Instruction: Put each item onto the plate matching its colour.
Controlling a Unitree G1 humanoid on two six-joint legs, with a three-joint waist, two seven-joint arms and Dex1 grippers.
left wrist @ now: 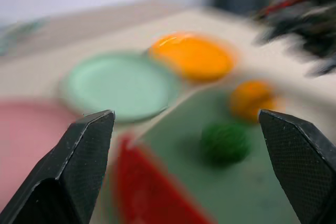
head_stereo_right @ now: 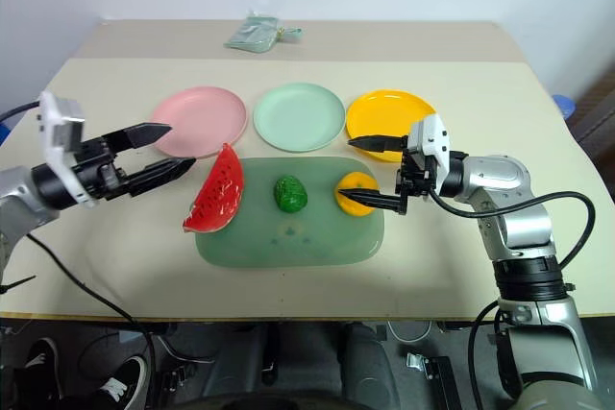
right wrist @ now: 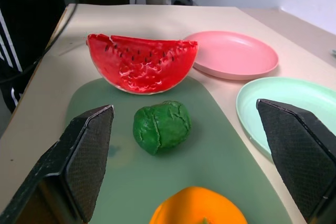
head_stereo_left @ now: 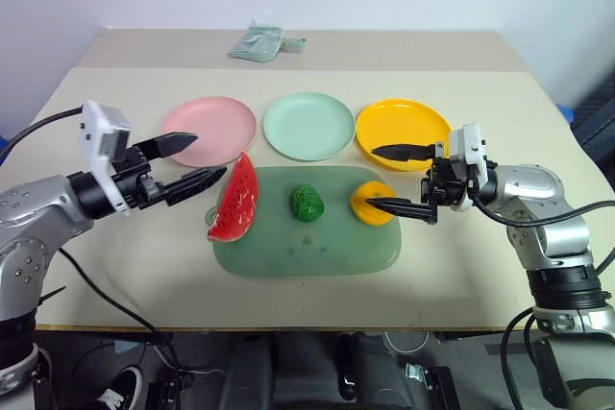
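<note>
Left eye view: on the green mat point(head_stereo_left: 298, 247) lie the watermelon wedge point(head_stereo_left: 235, 199) at its left edge, the green vegetable point(head_stereo_left: 307, 203) in the middle and the orange fruit point(head_stereo_left: 371, 203) to the right. Left gripper point(head_stereo_left: 200, 159) hovers just left of the mat, jaws wide and empty. Right gripper point(head_stereo_left: 384, 180) has its jaws wide above the fruit. Beyond the mat sit the pink plate point(head_stereo_left: 213, 130), mint plate point(head_stereo_left: 309, 125) and yellow plate point(head_stereo_left: 402, 132).

Orange fruit point(right wrist: 198, 206) cut off by right wrist view's edge
</note>
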